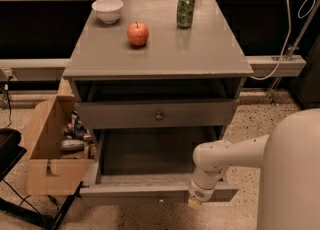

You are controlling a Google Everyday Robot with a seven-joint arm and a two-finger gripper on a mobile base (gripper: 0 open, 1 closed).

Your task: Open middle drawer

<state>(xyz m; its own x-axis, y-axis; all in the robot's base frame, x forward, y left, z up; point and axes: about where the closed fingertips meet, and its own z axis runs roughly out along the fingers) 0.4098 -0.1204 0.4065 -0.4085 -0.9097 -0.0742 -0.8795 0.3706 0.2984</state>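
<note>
Middle drawer (135, 192) pulled well out below the top drawer (120, 115), gripper (195, 202) at its front rim, right of centre — spread or closed, cannot tell — cardboard box (47, 180) alongside holding cans (73, 145).
</note>
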